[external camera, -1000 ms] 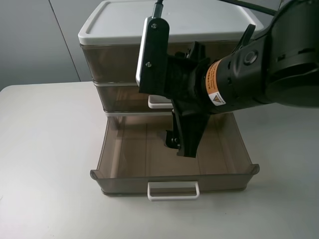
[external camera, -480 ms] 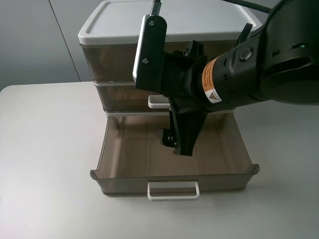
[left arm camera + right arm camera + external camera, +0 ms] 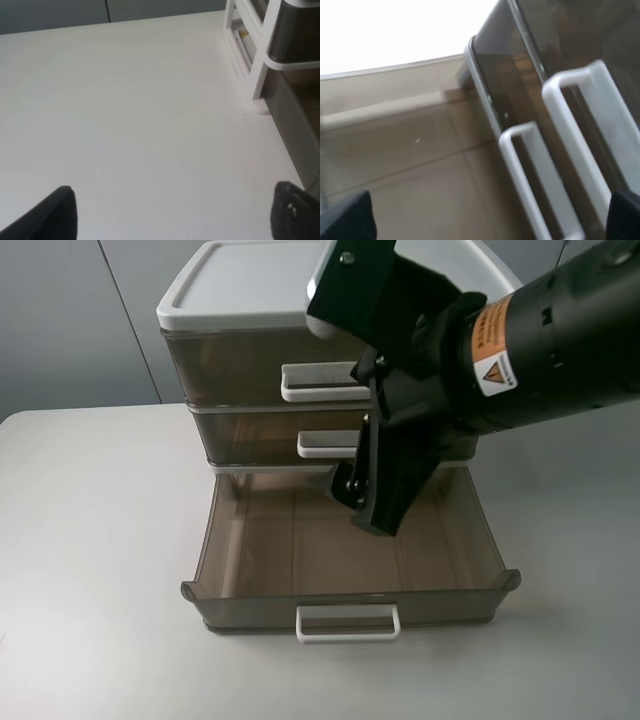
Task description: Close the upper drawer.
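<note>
Upper drawer: top of a 3-drawer cabinet at the far edge of the worktop, about midway between the far corners. Smoky-brown front roughly level with the front edge of the white lid; pushed in or nearly so, exact gap not readable. Wide white handle sticking out toward the near edge, partly hidden behind the right arm. Middle drawer just below, shut, with a narrower handle. Lowest drawer standing far out toward the near edge. Right jaws parted, gripping nothing, hanging over the open lowest drawer, close in front of the 2 upper handles; contact with them not readable. Left jaws also parted and holding nothing, dark fingertips well above the worktop, cabinet's side in view nearby.
</note>
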{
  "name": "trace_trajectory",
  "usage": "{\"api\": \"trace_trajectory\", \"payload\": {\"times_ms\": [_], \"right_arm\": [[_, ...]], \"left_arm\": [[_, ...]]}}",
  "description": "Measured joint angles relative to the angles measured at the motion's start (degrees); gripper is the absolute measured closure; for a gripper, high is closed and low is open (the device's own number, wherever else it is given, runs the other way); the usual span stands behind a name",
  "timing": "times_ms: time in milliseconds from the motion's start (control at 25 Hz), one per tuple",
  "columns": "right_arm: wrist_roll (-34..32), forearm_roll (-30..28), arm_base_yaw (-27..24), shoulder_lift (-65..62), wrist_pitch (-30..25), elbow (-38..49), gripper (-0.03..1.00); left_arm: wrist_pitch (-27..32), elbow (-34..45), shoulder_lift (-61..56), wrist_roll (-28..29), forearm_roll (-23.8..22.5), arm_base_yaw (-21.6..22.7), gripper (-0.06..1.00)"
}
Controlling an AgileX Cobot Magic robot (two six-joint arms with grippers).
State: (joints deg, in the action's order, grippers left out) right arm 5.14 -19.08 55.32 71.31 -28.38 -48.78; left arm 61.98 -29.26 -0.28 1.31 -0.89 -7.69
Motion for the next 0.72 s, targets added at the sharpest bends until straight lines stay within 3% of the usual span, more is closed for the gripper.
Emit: {"api": "trace_trajectory", "payload": {"times_ms": [440,720], "right_arm": [[0.0,14.34,0.0,-21.74,-18.51,1.21,0.27],[-3.4,15.89,0.0,-38.25,-26.41,7.89,0.27]], "left_arm": [[0.0,0.0,0.0,0.0,0.0,0.0,0.2],[0.0,0.0,0.0,0.0,0.0,0.0,0.2]]}}
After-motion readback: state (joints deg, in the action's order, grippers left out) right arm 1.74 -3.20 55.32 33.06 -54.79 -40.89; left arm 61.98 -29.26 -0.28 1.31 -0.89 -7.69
